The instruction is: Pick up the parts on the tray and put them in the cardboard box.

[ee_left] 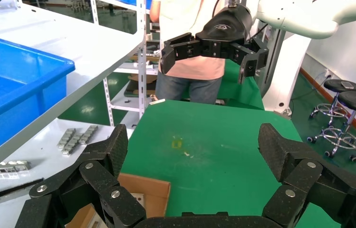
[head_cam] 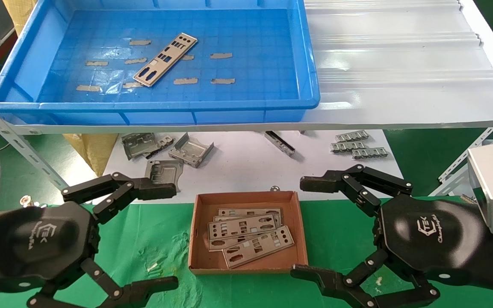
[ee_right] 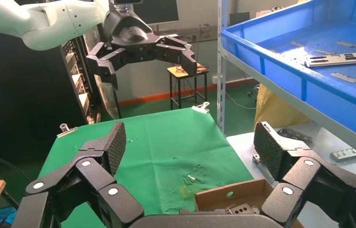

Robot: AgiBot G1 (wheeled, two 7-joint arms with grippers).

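1. One plate (head_cam: 165,59) is left in the blue tray (head_cam: 32,55). It lies flat and slanted near the middle of the tray floor, among strips of tan tape (head_cam: 221,55), and nothing touches it. The tray sits on the shelf above and behind the cardboard box (head_cam: 297,231).
2. The box rests on the green cloth (head_cam: 156,235) and holds several plates (head_cam: 246,237) in a loose, fanned stack.
3. The left gripper (head_cam: 164,237) hangs just left of the box with its fingers spread wide and empty. The right gripper (head_cam: 308,227) hangs just right of the box, likewise spread wide and holding nothing.
4. Risk: the plate is thin and flush with the tray floor, so fingers may slide over it without getting under an edge, pushing it across the tray.
5. Risk: a fingertip could catch a tape strip beside the plate and lift tape instead.
6. Risk: the tray's front wall (head_cam: 156,113) stands between the box and the plate. An arm reaching low could strike that wall or the shelf edge (head_cam: 357,124).
7. Risk: a plate pinched at one end would likely tilt and could slip on the way back to the box.
8. Risk: the stack in the box is uneven, so a plate released off-centre may rest on the box wall or slide out onto the cloth.
9. The brackets (head_cam: 190,149) behind the box are not targets.
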